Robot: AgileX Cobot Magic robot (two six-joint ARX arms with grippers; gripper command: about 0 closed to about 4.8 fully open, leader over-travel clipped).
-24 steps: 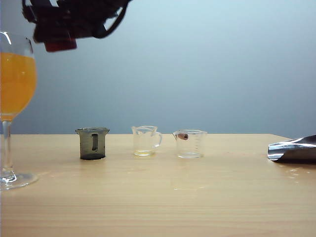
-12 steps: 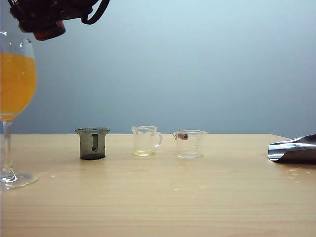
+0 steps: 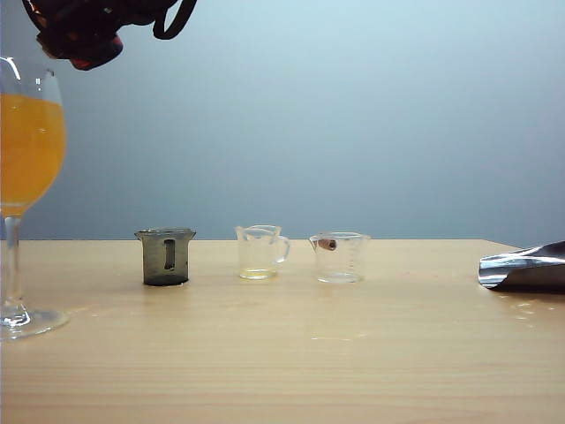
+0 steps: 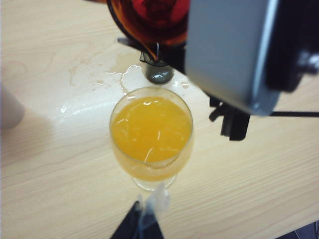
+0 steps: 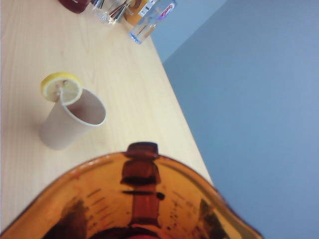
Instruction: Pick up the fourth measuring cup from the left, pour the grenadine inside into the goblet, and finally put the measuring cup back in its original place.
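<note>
Orange juice fills goblet at ext. view's left edge; right gripper hangs above w/ fourth measuring cup.

Left wrist: cup tilted over goblet; left gripper fingers shut, empty.

Right wrist: cup clamped, light, slick plastic; grip the body.

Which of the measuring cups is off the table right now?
The red-orange fourth measuring cup, held tilted in the right gripper above the goblet; the grey and two clear cups stand on the table.
</note>
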